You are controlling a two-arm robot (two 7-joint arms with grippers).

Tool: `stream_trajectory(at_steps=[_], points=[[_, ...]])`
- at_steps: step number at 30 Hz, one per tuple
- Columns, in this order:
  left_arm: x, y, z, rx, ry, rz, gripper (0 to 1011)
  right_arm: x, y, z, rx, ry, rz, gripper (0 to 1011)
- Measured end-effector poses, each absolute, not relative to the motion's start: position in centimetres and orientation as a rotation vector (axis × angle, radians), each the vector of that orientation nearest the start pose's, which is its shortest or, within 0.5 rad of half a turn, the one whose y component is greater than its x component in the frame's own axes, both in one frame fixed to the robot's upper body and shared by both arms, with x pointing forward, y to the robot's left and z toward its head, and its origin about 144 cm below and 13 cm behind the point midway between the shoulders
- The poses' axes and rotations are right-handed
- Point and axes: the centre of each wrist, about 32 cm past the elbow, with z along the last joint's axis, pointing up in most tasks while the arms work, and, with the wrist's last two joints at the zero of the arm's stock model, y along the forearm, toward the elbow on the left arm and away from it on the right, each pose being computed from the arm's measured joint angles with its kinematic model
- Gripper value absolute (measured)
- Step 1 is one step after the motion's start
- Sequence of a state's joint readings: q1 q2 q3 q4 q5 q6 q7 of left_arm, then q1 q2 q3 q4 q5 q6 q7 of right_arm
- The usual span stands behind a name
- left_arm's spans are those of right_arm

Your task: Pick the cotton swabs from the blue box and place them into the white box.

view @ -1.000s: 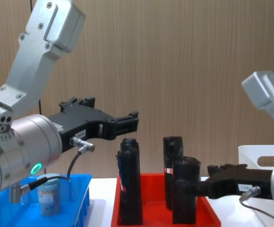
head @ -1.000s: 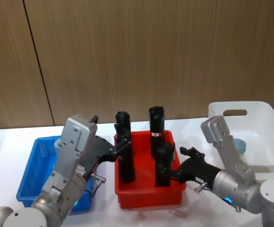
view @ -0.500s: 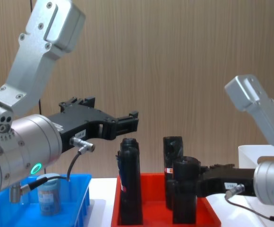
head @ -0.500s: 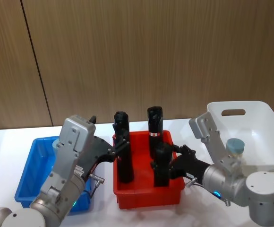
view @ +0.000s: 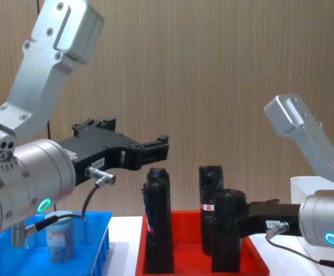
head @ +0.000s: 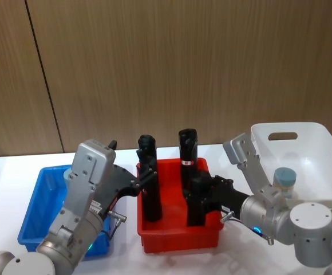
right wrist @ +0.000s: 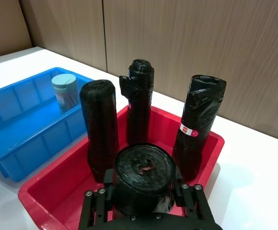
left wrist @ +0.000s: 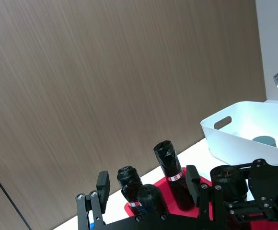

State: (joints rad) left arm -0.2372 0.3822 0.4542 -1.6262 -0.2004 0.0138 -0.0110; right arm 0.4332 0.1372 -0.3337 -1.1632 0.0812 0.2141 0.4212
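One cotton swab tub (right wrist: pixel 65 92) with a pale blue lid stands in the blue box (right wrist: pixel 14 120), also seen low in the chest view (view: pixel 59 236). A second tub (head: pixel 284 180) sits inside the white box (head: pixel 320 149). My left gripper (view: pixel 161 144) hovers open and empty above the gap between the blue box (head: pixel 34 206) and the red tray. My right gripper (head: pixel 214 192) reaches over the red tray. Its open fingers flank the top of the front right black roll (right wrist: pixel 141 177); I cannot tell whether they touch it.
A red tray (head: pixel 177 238) stands between the two boxes and holds several tall black rolls (head: pixel 149 183). They rise close to both grippers. A wooden wall closes the back. Bare white table lies in front of the tray.
My right arm has shifted slightly left, its gripper still at the front right black roll. The left arm has not moved.
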Motion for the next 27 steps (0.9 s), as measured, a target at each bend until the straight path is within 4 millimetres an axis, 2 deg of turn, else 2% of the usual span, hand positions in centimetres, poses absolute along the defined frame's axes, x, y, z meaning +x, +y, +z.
stream_trajectory(at_steps=[2,3,4,6,15,27], points=[[49.2,19.8,120.4,0.061,-0.268,1.124,1004,57.0,-18.8,116.4,-0.301,0.075,-0.913,664],[49.2,19.8,120.4,0.061,-0.268,1.124,1004,57.0,-18.8,116.4,-0.301,0.075,-0.913,664],[49.2,19.8,120.4,0.061,-0.268,1.124,1004,57.0,-18.8,116.5,-0.301,0.074,-0.913,603],[49.2,19.8,120.4,0.061,-0.268,1.124,1004,57.0,-18.8,116.6,-0.301,0.072,-0.914,550],[49.2,19.8,120.4,0.061,-0.268,1.124,1004,56.8,-18.9,117.8,-0.277,0.051,-0.918,490],[49.2,19.8,120.4,0.061,-0.268,1.124,1004,56.5,-20.4,121.7,-0.182,-0.008,-0.974,463]])
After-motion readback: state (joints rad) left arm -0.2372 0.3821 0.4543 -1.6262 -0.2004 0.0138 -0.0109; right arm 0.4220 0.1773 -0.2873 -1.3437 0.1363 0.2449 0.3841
